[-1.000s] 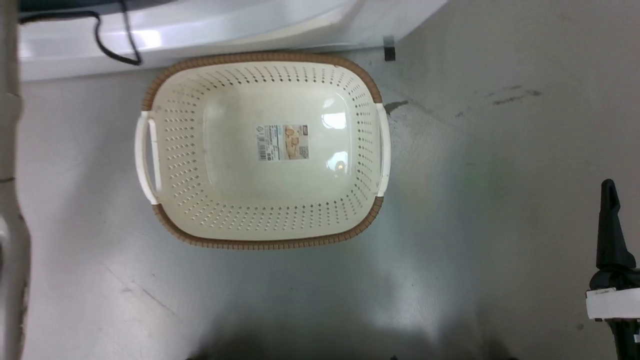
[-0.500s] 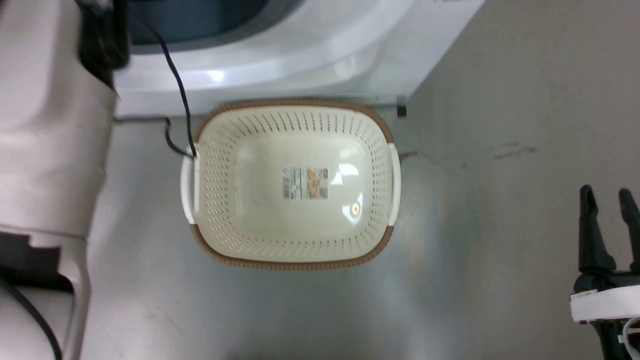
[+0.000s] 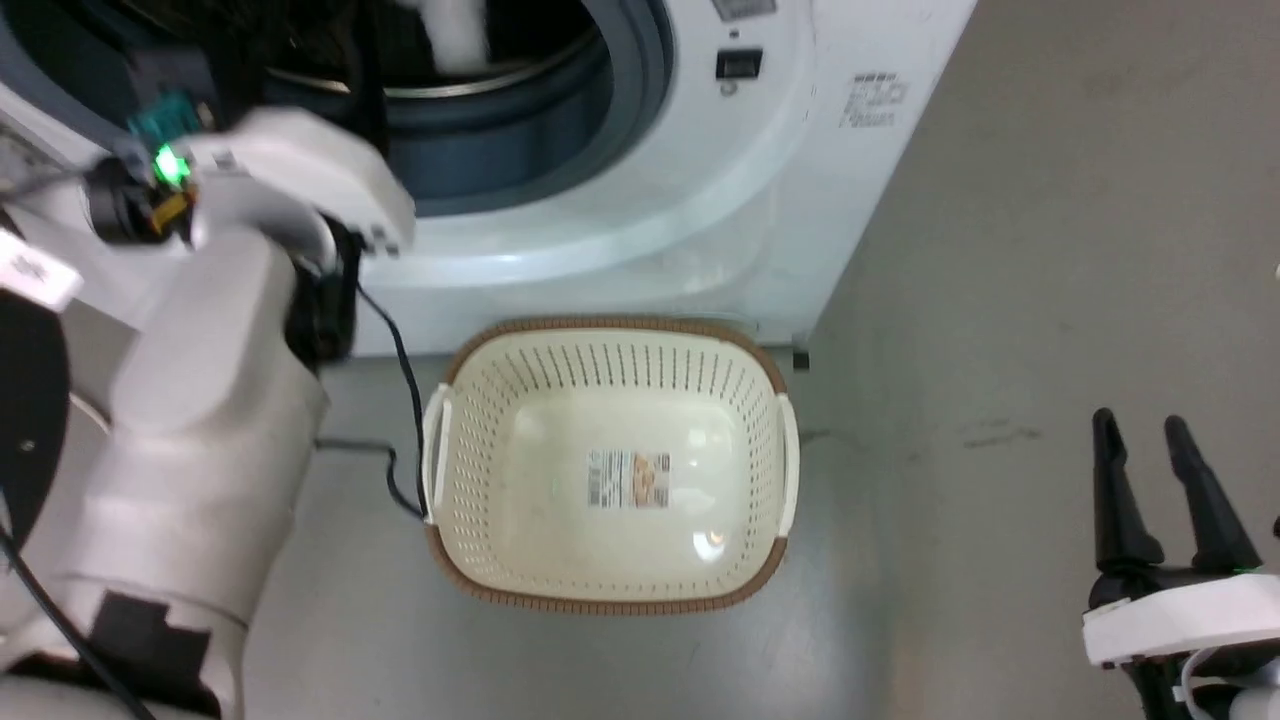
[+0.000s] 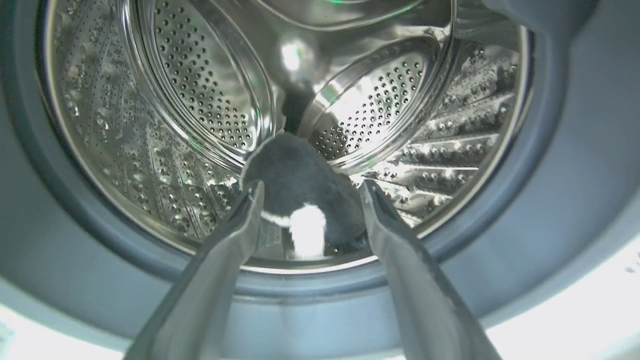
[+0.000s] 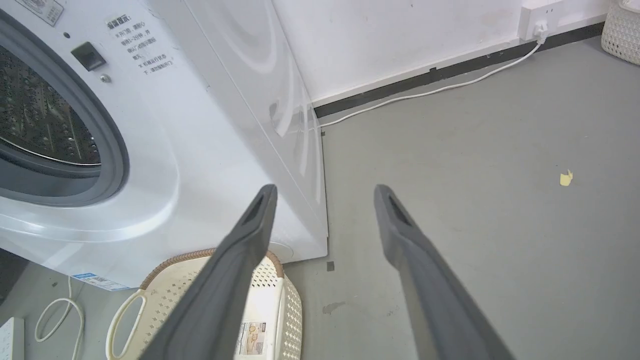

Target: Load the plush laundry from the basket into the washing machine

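The washing machine [image 3: 760,200] stands with its porthole uncovered, and my left arm [image 3: 200,400] reaches into it. In the left wrist view the plush laundry [image 4: 300,175], black with a white patch, lies on the steel drum [image 4: 200,90] floor. My left gripper [image 4: 310,187] is open at the gasket, with the plush showing in the gap beyond its tips. The basket [image 3: 610,603] sits on the floor before the washer with only the label [image 3: 628,478] in it. My right gripper [image 3: 1140,425] hangs open over bare floor to the basket's right, its fingers [image 5: 250,235] apart.
A black cable [image 3: 400,370] runs from my left arm down past the basket's left handle. In the right wrist view a white power cord [image 5: 425,92] follows the wall, a white woven bin [image 5: 622,25] stands far right, and grey floor [image 5: 475,225] spreads right of the washer [image 5: 210,150].
The head camera has tilted up, bringing the washer's porthole into the picture. My left arm now shows reaching into the porthole. Both right fingers show, apart.
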You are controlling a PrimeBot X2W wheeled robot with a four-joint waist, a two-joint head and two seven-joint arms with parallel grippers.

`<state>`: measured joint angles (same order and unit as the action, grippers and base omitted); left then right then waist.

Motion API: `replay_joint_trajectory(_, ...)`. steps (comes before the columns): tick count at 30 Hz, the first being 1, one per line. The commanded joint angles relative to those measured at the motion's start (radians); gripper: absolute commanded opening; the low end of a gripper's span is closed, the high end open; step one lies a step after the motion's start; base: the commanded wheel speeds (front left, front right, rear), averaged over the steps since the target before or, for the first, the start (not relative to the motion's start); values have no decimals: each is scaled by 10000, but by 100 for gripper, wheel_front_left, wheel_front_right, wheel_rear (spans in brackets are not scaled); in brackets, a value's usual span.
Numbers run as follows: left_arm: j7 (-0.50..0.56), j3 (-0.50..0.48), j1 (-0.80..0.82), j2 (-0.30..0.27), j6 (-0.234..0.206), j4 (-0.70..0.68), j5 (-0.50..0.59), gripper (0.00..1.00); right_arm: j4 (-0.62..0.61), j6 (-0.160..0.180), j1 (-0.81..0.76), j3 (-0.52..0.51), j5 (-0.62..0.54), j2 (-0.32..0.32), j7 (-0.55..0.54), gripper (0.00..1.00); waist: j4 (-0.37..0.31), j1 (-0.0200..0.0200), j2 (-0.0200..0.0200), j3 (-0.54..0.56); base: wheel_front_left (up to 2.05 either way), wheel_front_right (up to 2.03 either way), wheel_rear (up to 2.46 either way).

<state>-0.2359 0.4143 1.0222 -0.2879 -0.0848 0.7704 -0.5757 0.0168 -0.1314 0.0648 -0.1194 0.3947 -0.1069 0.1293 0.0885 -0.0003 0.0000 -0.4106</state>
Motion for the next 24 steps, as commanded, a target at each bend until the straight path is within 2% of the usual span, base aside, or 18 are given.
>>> replay_joint_trajectory(1,-82,71,-363,92,41,23,-57,100,85,7,-170,24,-75,89,12,100,60,3,0,488,0,0,0)
replay_joint_trajectory(13,-191,192,-2617,287,75,-156,-347,100,857,7,-505,241,-237,461,135,100,-52,3,0,2105,0,0,0)
replay_joint_trajectory(24,-250,18,-4796,-204,-102,-1737,-245,100,1608,7,-800,542,-173,561,407,100,-267,3,0,3345,0,0,0)
